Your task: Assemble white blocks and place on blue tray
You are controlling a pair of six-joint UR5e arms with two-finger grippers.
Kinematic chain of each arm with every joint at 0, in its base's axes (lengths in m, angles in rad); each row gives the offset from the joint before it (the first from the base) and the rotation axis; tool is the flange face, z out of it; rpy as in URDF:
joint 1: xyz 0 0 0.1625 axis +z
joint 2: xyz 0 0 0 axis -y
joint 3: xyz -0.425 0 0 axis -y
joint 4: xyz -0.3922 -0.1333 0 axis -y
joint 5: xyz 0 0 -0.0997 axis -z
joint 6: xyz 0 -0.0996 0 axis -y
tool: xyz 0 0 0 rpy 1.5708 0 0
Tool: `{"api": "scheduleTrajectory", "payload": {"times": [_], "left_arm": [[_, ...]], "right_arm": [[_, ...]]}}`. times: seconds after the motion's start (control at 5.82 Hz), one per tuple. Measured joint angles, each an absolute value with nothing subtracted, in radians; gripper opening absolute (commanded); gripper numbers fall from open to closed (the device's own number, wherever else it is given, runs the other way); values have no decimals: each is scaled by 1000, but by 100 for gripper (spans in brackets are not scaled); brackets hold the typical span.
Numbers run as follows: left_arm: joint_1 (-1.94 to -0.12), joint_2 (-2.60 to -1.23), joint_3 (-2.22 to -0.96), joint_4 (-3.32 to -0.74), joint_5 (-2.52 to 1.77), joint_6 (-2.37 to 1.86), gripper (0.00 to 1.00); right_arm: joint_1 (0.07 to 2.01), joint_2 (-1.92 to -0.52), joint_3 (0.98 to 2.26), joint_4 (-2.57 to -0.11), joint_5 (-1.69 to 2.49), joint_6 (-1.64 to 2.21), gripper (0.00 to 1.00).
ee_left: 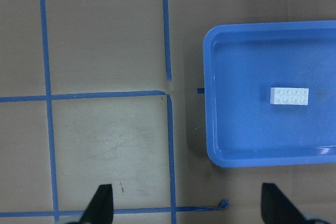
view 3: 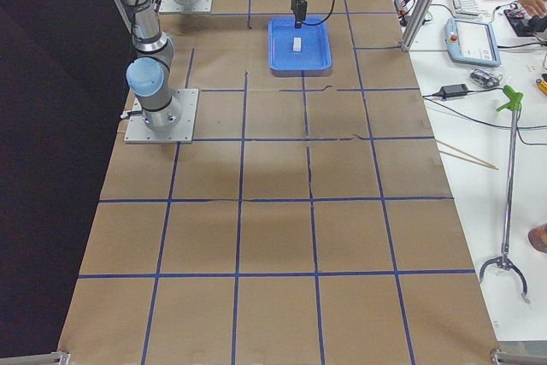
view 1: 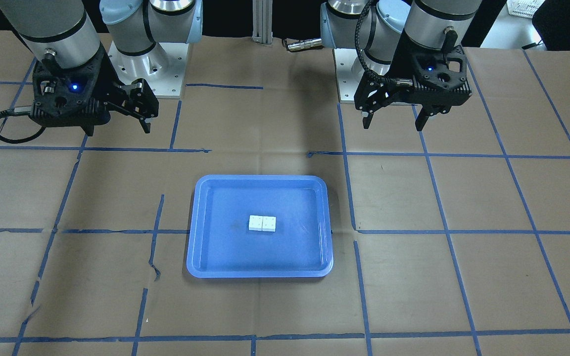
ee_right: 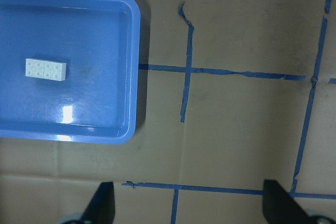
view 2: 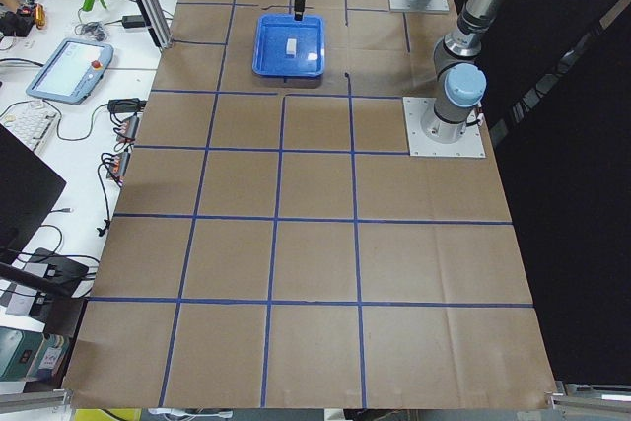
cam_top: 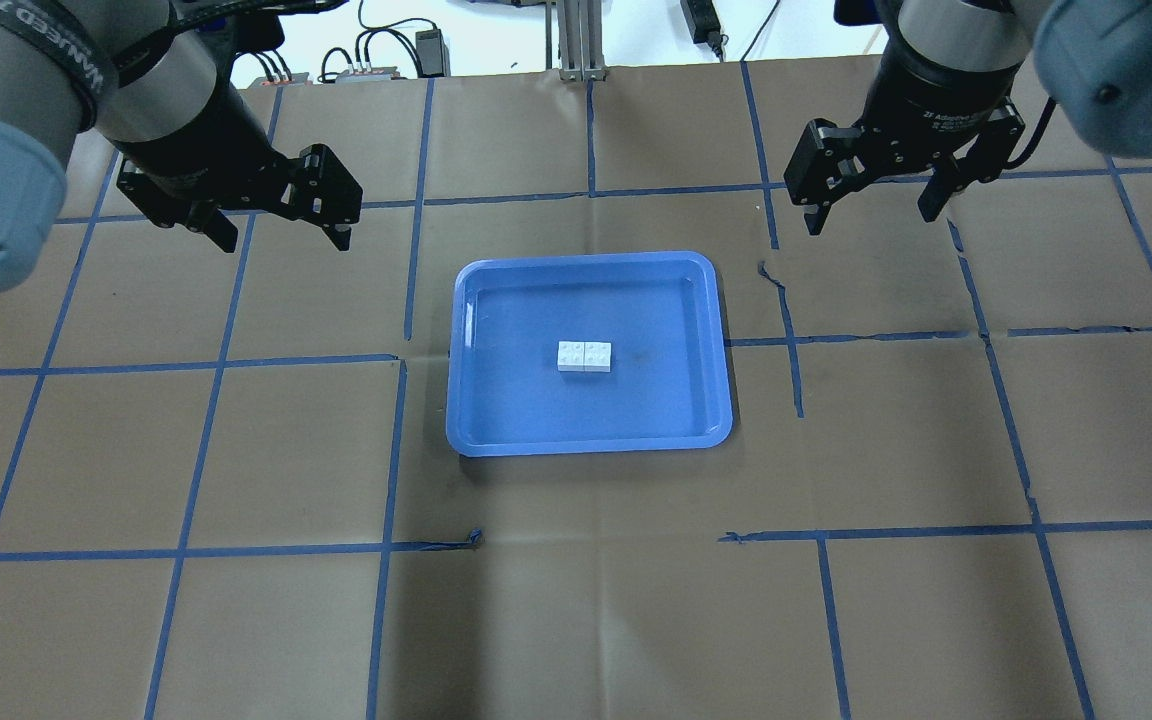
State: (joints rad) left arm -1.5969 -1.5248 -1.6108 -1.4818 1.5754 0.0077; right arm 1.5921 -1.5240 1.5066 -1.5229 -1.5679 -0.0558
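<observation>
Left fingers (cam_top: 331, 195) spread wide and holding nothing, and the left wrist view confirms it: two dark tips far apart at the bottom edge with only bare paper between them. Right fingers (cam_top: 816, 195), same story, splayed open and empty, hanging above the desk (cam_top: 576, 600) on the other flank. Both point down, each off beyond a far corner of the blue tray (cam_top: 496, 400), well clear of its rim, which reads to me as a parked, hands-off stance that leaves the middle unobstructed. And in the middle, there they are: the white blocks (cam_top: 584, 356) lying near the centre of the tray floor, studs up, flush side by side and touching along one edge so they make a single little oblong with a faint seam down the middle. Whether they are truly clipped together or just butted up, the views do not settle. Nothing touches them, and they sit well apart from every wall of the tray, a safe spot where a nudge wouldn't tip them out. Around it all, brown paper crossed by blue tape (cam_top: 396, 450) lines. Judging by this layout, the placing looks done and nothing further seems called for.
</observation>
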Motion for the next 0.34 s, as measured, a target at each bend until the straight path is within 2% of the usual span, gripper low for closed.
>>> {"api": "scheduleTrajectory", "payload": {"times": [0.34], "left_arm": [[-1597,-1525,-1611,-1482,1575,8,99]], "right_arm": [[1592,-1522,1501,-1512,-1569,-47,100]]}}
